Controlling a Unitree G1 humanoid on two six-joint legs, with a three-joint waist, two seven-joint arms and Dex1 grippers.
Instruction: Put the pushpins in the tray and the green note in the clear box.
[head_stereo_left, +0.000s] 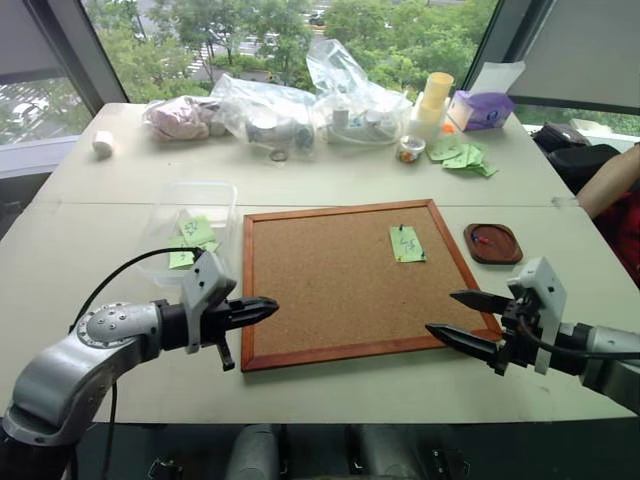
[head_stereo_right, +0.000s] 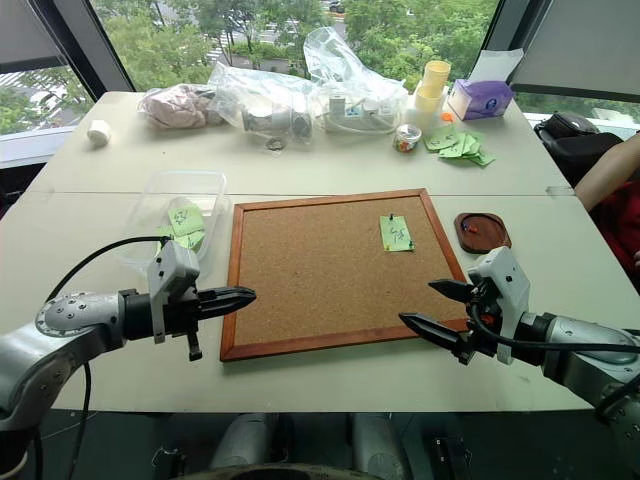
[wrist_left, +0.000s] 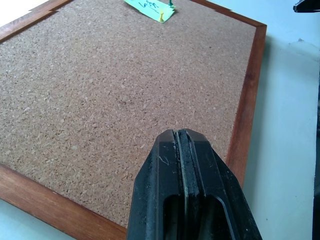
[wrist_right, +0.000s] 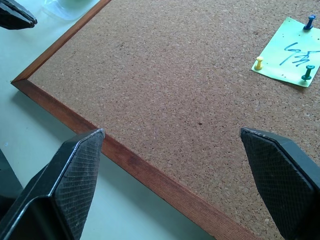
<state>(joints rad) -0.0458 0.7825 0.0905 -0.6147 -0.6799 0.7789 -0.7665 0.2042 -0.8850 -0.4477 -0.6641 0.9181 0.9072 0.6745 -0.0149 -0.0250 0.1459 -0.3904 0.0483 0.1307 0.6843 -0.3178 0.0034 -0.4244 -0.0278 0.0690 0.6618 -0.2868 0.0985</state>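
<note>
While the green note (head_stereo_left: 407, 243) is sitting pinned at the right-centre of the corkboard (head_stereo_left: 340, 285) by blue, yellow and green pushpins (wrist_right: 258, 63), I am holding the right gripper (head_stereo_left: 463, 318) at the lower right, fingers spread wide, and the left gripper (head_stereo_left: 262, 309) at the lower left, fingers pressed together. I am planning to pinch one pin head squarely and pull straight up, before carrying it to the tray (head_stereo_left: 493, 243) right of the board; the clear box (head_stereo_left: 190, 227) is waiting at left.

Note (head_stereo_left: 407, 243) on corkboard (head_stereo_left: 330, 290); tray (head_stereo_left: 493, 244) right, clear box (head_stereo_left: 190, 225) left (touching).
</note>
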